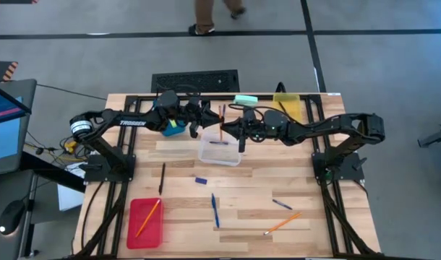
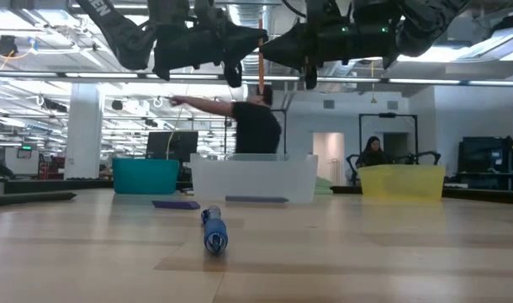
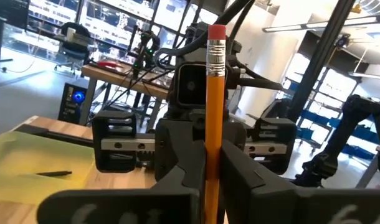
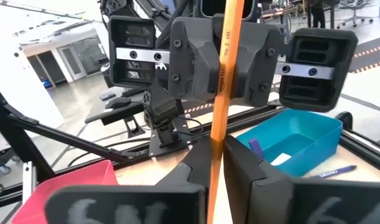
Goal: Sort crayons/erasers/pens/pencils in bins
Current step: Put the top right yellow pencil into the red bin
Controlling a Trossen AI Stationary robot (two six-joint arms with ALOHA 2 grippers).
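A handover is under way above the clear bin (image 1: 219,152), just above the middle of the high view: the left gripper (image 1: 204,120) and the right gripper (image 1: 231,128) meet nose to nose with one orange pencil (image 1: 221,121) between them. The left gripper looks clamped on the pencil; the right gripper's jaws lie narrow about the shaft, and it cannot be told whether they grip. To do it well, the right gripper should let go only once the left is firm, then back straight away without dragging. The pencil stands nearly upright, eraser end up in the left wrist view, long axis vertical, well above the desk (image 1: 278,180)
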